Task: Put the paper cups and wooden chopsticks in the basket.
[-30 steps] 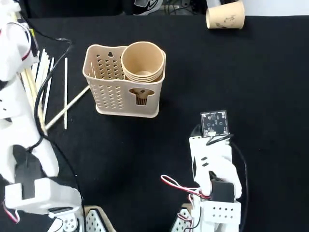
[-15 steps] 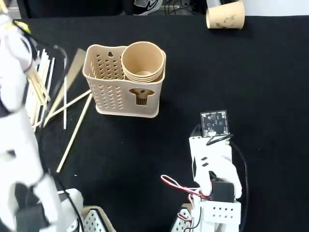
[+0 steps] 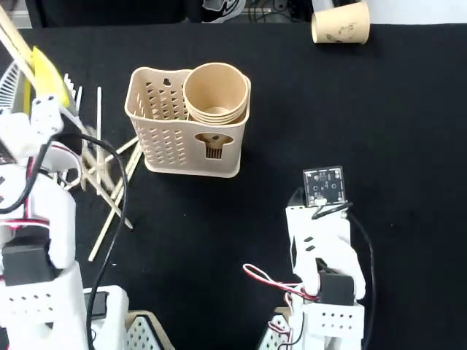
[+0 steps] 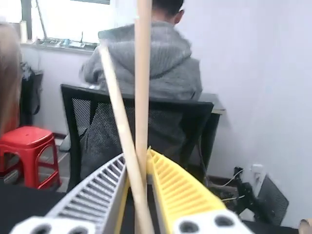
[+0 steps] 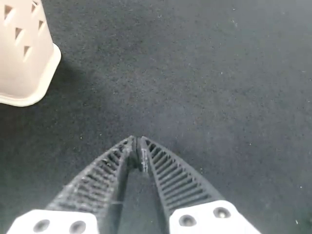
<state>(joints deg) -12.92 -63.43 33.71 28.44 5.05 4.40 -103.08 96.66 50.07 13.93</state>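
Note:
The beige basket stands left of the table's middle, and a stack of paper cups sits in its right half. Another paper cup lies on its side at the far edge. My left gripper is raised at the table's left side, shut on two wooden chopsticks that stick up between its jaws. Several loose chopsticks lie scattered on the cloth left of the basket. Near the front, right of centre, my right gripper is shut on nothing, low over bare cloth.
The basket's corner is off to one side of my right gripper. Black cloth covers the table. Both arm bases stand at the near edge. Behind the left gripper a person sits on an office chair in the room.
My left arm has swung up and turned, lifting two chopsticks off the pile. The loose chopsticks left of the basket have shifted and spread. The right arm has kept still.

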